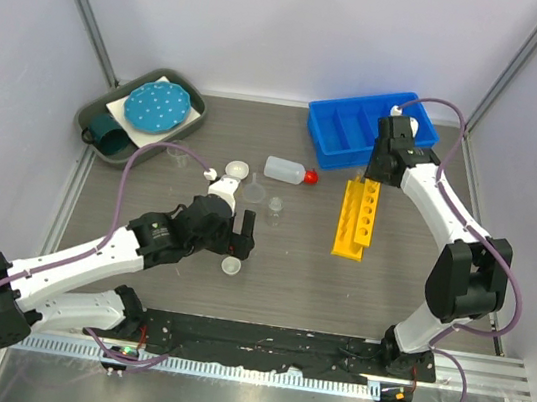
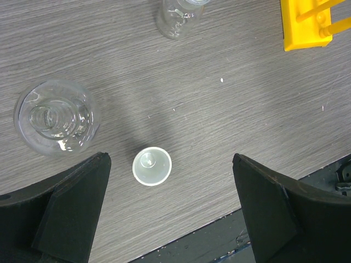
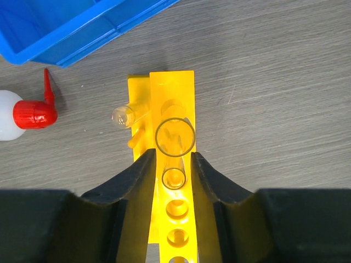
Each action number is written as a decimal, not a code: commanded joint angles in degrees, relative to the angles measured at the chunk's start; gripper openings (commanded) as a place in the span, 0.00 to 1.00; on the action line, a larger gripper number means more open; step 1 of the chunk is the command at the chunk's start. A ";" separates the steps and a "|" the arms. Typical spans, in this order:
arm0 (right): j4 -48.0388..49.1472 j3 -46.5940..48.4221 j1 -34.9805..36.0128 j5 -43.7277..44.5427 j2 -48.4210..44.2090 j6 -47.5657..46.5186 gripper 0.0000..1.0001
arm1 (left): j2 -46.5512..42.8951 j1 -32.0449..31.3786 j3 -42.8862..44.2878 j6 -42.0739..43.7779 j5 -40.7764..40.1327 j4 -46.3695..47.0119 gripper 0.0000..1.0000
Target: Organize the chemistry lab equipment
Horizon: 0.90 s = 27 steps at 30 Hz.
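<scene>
My right gripper is opening around a clear glass tube, upright in a hole at the far end of the yellow holed rack. A second tube sits over one of the rack's pegs. In the top view this gripper is above the rack. My left gripper is open and empty, its fingers wide apart above a small white dish. A glass flask stands to the dish's left. In the top view the left gripper hovers over that dish.
The blue divided bin stands at the back right. The red-capped bottle lies mid-table, with a funnel, small beaker and another white dish nearby. The dark green tray sits back left.
</scene>
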 commanded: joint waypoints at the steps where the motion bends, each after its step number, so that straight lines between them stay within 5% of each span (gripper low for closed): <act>1: 1.51 0.04 0.44 -0.43 -0.32 0.11 0.41 | -1.00 -0.23 0.32 0.25 -1.21 1.61 0.97; 13: -1.74 3.11 2.89 -0.16 -6.38 0.02 0.61 | 0.06 -0.23 2.08 -0.18 -3.58 -0.32 0.97; 27: -9.13 7.43 22.49 9.86 -18.77 0.28 0.63 | 4.28 -0.31 2.43 -3.17 -14.82 -5.59 0.97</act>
